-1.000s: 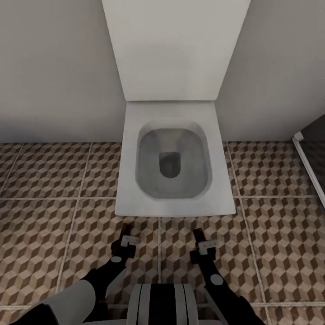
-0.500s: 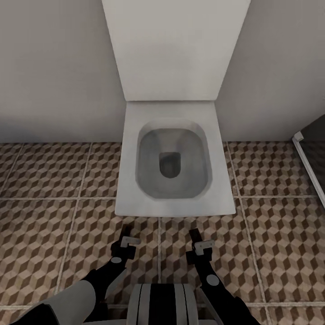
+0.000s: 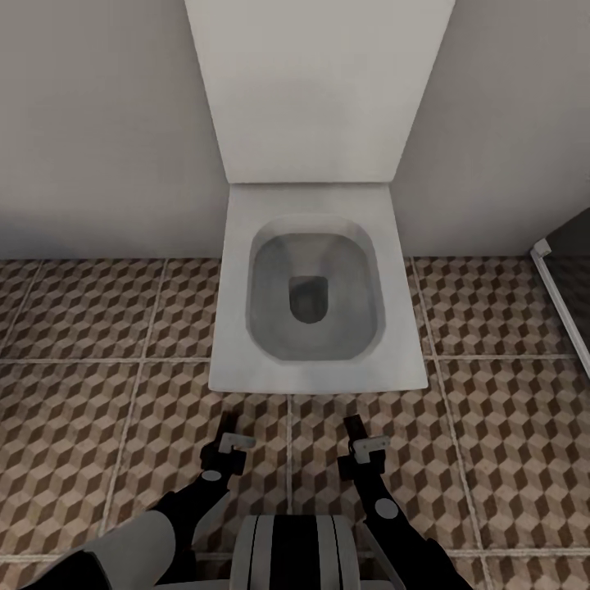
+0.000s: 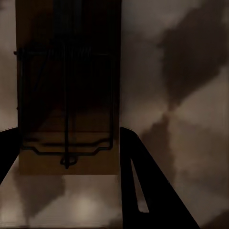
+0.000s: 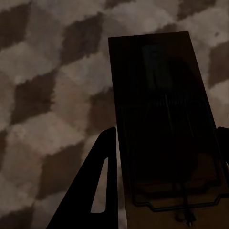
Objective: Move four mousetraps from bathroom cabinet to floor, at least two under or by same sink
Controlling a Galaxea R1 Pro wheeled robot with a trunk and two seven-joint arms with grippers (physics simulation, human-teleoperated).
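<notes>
Since one second ago the right gripper (image 3: 357, 435) has shifted slightly toward the left gripper (image 3: 230, 432), and the left gripper has edged a little lower in the head view; the camera, the toilet (image 3: 315, 279) and the floor pattern are unchanged.

Both arms point forward and down over the bathroom floor (image 3: 98, 426), just short of the toilet's front edge; the toilet stands directly ahead against the pale wall (image 3: 90, 123), its lid raised, blocking any straight forward travel; a dark framed panel (image 3: 565, 279) with a white edge occupies the right side, near the wall corner.

In the left wrist view a mousetrap (image 4: 69, 90) lies between the dark fingers (image 4: 138, 191); tan board, dark wire bar and spring visible; the jaws stand at roughly the board's width, one finger at each long side; whether they press the board or stand just clear of it cannot be told; cube-pattern tile lies behind it.

In the right wrist view a second mousetrap (image 5: 164, 129), heavily shadowed, sits between that gripper's fingers (image 5: 98, 191); the same narrow stance applies; contact cannot be confirmed.

Whether either board rests on the tile or hangs just above it cannot be told; in the head view both traps show as small dark brown boards at the gripper tips.
</notes>
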